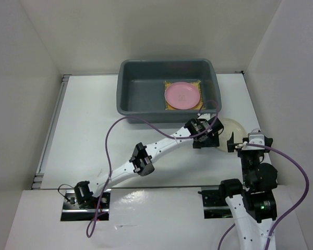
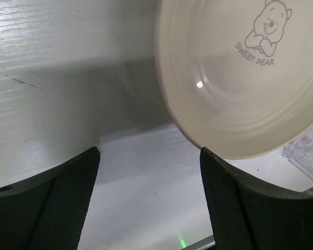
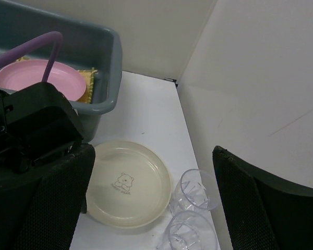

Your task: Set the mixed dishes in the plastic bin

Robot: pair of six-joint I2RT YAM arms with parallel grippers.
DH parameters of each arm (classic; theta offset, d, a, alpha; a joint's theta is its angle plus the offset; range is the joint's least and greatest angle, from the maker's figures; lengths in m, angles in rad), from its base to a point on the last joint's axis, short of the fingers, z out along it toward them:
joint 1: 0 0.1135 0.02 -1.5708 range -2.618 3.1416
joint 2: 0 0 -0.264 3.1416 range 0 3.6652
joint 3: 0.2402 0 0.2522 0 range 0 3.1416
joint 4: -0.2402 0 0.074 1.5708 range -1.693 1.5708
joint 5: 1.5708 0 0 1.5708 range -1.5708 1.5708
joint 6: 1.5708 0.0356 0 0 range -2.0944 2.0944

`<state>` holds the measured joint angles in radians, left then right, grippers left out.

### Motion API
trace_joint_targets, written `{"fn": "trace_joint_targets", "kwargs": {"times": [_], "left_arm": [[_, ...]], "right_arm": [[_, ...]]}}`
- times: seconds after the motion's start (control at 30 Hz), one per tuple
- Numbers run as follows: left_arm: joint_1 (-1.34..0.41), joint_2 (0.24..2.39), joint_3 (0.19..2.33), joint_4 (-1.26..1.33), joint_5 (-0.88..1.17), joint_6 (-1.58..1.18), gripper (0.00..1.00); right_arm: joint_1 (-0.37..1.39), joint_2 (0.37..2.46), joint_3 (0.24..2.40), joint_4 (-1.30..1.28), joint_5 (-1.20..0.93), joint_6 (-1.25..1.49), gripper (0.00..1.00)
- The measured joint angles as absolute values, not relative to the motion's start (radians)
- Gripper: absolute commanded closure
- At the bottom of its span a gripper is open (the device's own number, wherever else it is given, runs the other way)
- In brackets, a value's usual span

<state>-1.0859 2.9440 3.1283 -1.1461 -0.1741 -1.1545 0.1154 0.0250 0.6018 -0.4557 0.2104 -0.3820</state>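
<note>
Left wrist: L tool (image 2: 149,150) wide, cream plate (image 2: 240,78) rim by finger; R tool (image 3: 154,149) wide.

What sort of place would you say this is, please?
Likely a robot test cell, not a kitchen: plain white walls box in the table, and two robot arms sit at its edge.

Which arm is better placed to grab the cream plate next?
Left. The left hand stands open at the rim of the cream plate, with one fingertip right beside it. The right hand, also open, hangs farther back from the plate.
</note>
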Motion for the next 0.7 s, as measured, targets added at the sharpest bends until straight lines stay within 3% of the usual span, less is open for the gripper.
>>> {"fn": "trace_joint_targets", "kwargs": {"times": [0.57, 0.7], "left_arm": [[-1.089, 2.944, 3.128, -1.105, -0.166, -1.243, 0.08], [-1.082, 2.95, 3.128, -1.088, -0.149, -1.251, 0.17]], "right_arm": [[0.144, 0.039, 0.601, -0.456, 0.225, -0.382, 0.03], [0.144, 0.039, 0.601, -0.456, 0.226, -0.382, 0.03]]}}
